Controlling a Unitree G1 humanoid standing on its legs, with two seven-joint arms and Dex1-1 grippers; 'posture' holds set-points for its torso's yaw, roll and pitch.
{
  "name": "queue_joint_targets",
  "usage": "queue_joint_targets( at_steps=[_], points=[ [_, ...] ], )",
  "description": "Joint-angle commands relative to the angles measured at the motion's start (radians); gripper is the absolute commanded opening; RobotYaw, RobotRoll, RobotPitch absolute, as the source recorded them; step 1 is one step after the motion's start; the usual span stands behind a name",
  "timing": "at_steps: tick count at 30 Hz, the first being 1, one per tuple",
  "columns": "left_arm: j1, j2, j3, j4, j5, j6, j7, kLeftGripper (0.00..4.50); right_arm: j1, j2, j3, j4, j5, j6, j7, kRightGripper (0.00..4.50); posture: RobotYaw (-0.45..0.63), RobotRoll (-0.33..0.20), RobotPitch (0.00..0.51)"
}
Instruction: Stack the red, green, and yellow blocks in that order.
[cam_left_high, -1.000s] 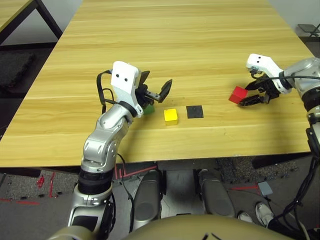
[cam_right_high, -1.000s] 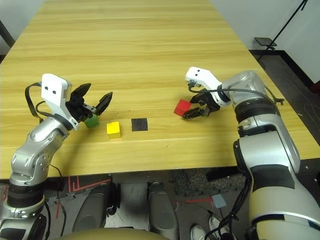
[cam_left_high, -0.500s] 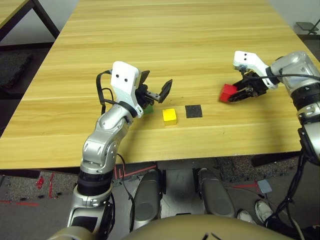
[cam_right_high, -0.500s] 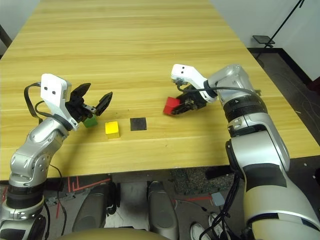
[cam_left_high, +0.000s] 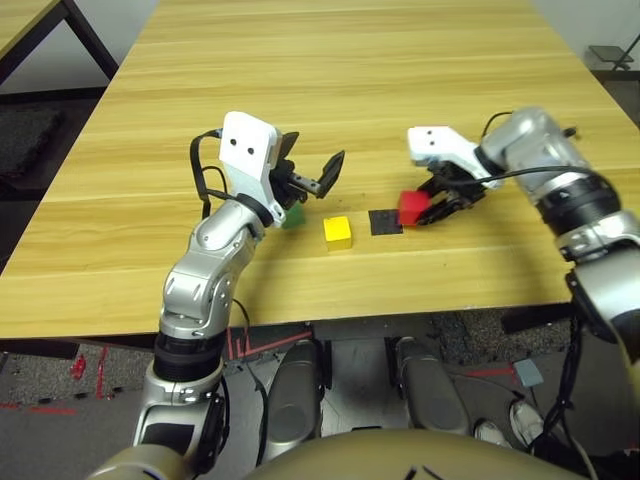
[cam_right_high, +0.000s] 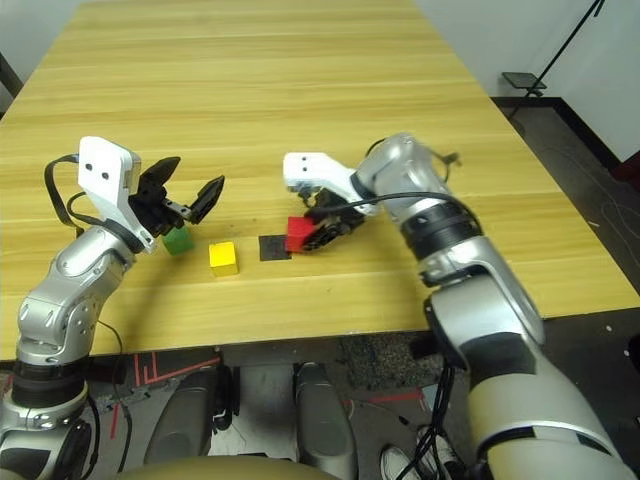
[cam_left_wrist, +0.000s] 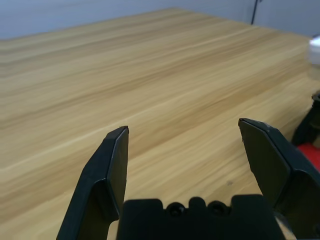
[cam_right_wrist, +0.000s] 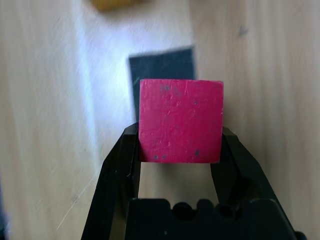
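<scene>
We are taking the black patch (cam_left_high: 385, 222) as our landmark on the surface (cam_left_high: 300, 90). Our right gripper (cam_right_wrist: 180, 145) is holding the red block (cam_right_wrist: 181, 121) between its two fingers, and the block is hanging at the patch's right side, partly covering it in the right wrist view. We cannot tell whether the block is touching the surface. The yellow block (cam_left_high: 338, 233) is sitting just to the left of the patch, apart from it. The green block (cam_right_high: 179, 240) is resting farther left of the patch, past the yellow one, and our left gripper (cam_left_wrist: 183, 125) is partly hiding it in the left eye view. That left gripper is hovering to the left of the patch, its fingers standing wide with nothing between them. Our two arms are reaching in from opposite sides of the patch.
</scene>
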Motion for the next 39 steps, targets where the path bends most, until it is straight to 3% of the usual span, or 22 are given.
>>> queue_joint_targets(
  at_steps=[1, 8, 16, 24, 30, 33, 36, 37, 39],
  points=[
    [0.025, 0.03, -0.003, -0.03, 0.017, 0.04, 0.0, 4.5, -0.025, 0.038, 0.013, 0.094, -0.021, -0.051, -0.034, 2.04, 0.54, -0.308, 0.114],
    [0.063, 0.09, 0.036, -0.075, -0.017, 0.109, -0.024, 4.5, -0.036, 0.066, 0.022, 0.118, -0.033, -0.066, 0.006, 2.04, 0.58, -0.313, 0.129],
    [0.033, 0.167, 0.111, -0.057, -0.063, 0.143, -0.088, 4.5, -0.028, 0.056, 0.035, 0.063, -0.053, -0.055, 0.056, 2.04, 0.58, -0.319, 0.139],
    [0.003, 0.299, 0.07, 0.015, -0.048, 0.124, -0.237, 4.5, 0.004, 0.031, 0.058, -0.022, -0.066, -0.005, 0.079, 2.04, 0.58, -0.316, 0.134],
    [-0.029, 0.319, 0.056, 0.065, -0.042, 0.127, -0.275, 4.5, 0.029, 0.024, 0.062, -0.06, -0.062, 0.013, 0.084, 2.04, 0.57, -0.304, 0.124],
    [-0.054, 0.377, 0.005, 0.092, -0.028, 0.105, -0.362, 4.5, 0.031, 0.027, 0.003, -0.054, 0.003, -0.064, 0.09, 3.07, 0.55, -0.284, 0.108],
    [-0.098, 0.451, -0.051, 0.129, -0.033, 0.137, -0.459, 4.5, 0.003, -0.038, -0.054, -0.048, 0.112, -0.134, 0.113, 4.1, 0.53, -0.267, 0.095],
    [-0.11, 0.464, -0.058, 0.146, -0.032, 0.134, -0.476, 4.5, -0.009, -0.069, -0.063, -0.052, 0.145, -0.135, 0.113, 4.36, 0.52, -0.265, 0.093],
    [-0.129, 0.49, -0.081, 0.194, -0.015, 0.091, -0.527, 4.5, -0.024, -0.147, -0.069, -0.074, 0.244, -0.131, 0.113, 4.44, 0.5, -0.257, 0.084]
  ],
)
